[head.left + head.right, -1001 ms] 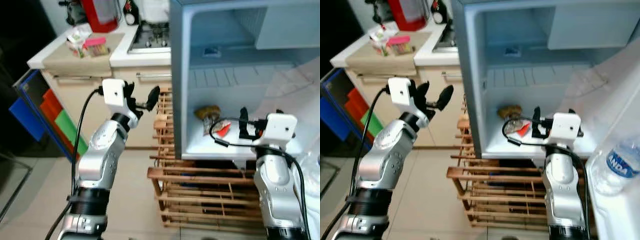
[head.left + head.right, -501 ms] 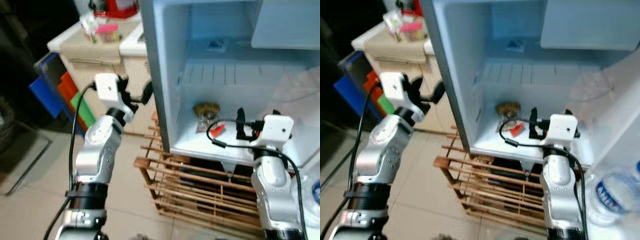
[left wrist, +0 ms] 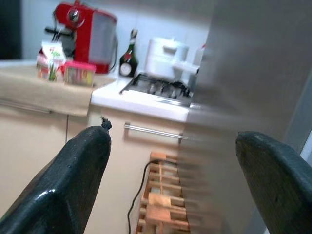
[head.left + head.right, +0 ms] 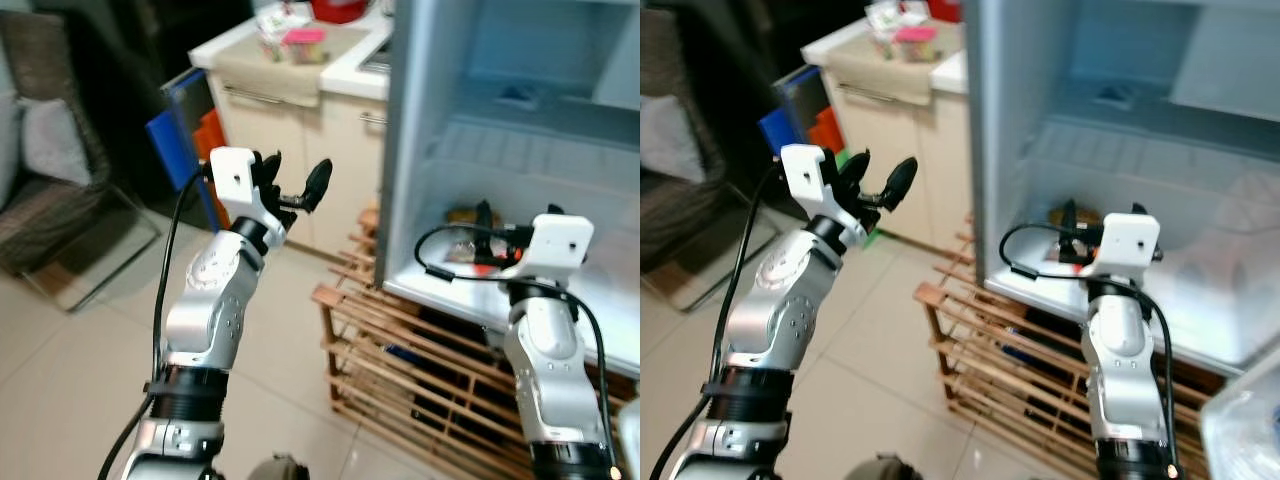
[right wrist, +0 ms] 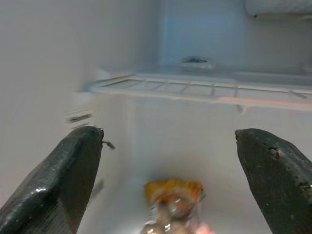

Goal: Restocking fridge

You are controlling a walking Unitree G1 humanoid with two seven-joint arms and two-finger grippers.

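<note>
1. Fridge [image 4: 420,150]: on the right of the scene, door open, pale interior with a wire shelf [image 5: 195,90] above the floor of the compartment.
2. Bench [image 4: 300,75]: far left of the fridge, cream cabinet fronts; red appliance [image 3: 85,29], dark bottle [image 3: 129,61] and small packets [image 3: 63,66] on top.
3. Wooden rack [image 4: 400,350]: slatted, on the floor under and in front of the fridge.
4. Left gripper [image 4: 290,190]: raised in front of the bench, left of the fridge; jaws spread wide, holding nothing.
5. Right gripper [image 5: 170,161]: at the fridge opening; jaws spread wide, holding nothing.
6. Packaged food [image 5: 173,204]: orange-topped, blurred, on the fridge floor beyond the right gripper.
</note>
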